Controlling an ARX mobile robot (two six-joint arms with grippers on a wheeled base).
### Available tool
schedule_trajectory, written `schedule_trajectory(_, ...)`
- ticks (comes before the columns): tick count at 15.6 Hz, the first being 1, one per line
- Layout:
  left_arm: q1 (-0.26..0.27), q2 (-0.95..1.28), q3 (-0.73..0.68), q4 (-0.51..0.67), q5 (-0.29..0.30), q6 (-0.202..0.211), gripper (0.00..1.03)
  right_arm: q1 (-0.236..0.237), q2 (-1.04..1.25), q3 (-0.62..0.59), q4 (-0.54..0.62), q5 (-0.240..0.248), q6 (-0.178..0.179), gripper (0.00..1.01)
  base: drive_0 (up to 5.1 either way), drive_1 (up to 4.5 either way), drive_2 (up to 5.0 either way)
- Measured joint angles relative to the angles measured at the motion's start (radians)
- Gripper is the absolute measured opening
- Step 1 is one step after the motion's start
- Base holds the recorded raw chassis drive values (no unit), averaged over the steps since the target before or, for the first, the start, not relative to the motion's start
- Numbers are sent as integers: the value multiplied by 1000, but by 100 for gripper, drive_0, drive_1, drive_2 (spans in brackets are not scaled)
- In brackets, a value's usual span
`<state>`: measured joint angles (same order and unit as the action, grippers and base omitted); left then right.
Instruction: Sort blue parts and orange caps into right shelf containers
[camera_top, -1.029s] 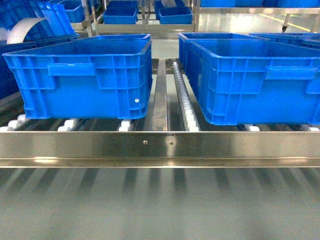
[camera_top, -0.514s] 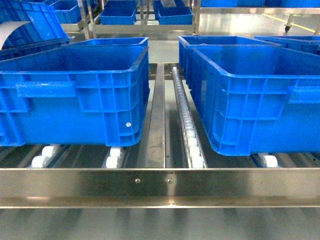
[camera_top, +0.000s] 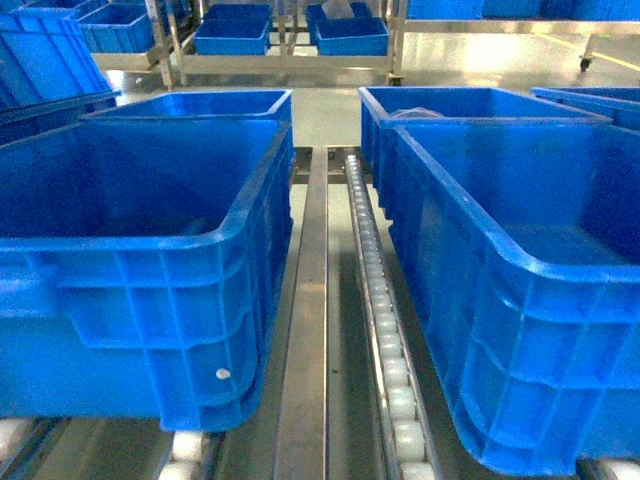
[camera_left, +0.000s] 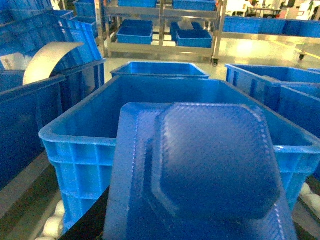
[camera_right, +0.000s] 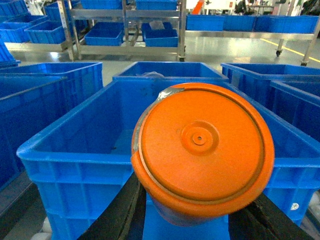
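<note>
A large ribbed blue part (camera_left: 200, 175) fills the lower left wrist view. My left gripper (camera_left: 197, 222) is shut on it, hidden behind it except for bits of black finger (camera_left: 92, 222) on both sides. The part hangs at the near rim of a right shelf container (camera_left: 75, 150), a big blue crate that looks empty. An orange cap (camera_right: 202, 150) is held by my right gripper (camera_right: 192, 220), with black fingers (camera_right: 120, 215) on both sides. It hovers over the near rim of another blue crate (camera_right: 75, 170). The head view shows both crates, left (camera_top: 140, 300) and right (camera_top: 520, 330), and no gripper.
A white roller track (camera_top: 385, 340) and a steel rail (camera_top: 305, 350) run between the two crates. More blue crates (camera_top: 190, 103) stand behind them, and a steel rack (camera_top: 290, 40) with further crates beyond. A curved white sheet (camera_left: 47, 60) sticks out of a crate at the left.
The head view has closed in on the two crates and now looks down into them. The steel front rail has dropped out of view.
</note>
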<state>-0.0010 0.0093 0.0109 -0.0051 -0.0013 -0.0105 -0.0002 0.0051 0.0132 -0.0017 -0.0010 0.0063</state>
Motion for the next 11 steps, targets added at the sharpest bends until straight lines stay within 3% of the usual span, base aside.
schedule_trajectory(11, 0, 0, 0, -2, 1, 0, 42, 0, 0, 0, -5, 0, 0, 40, 0, 0, 0)
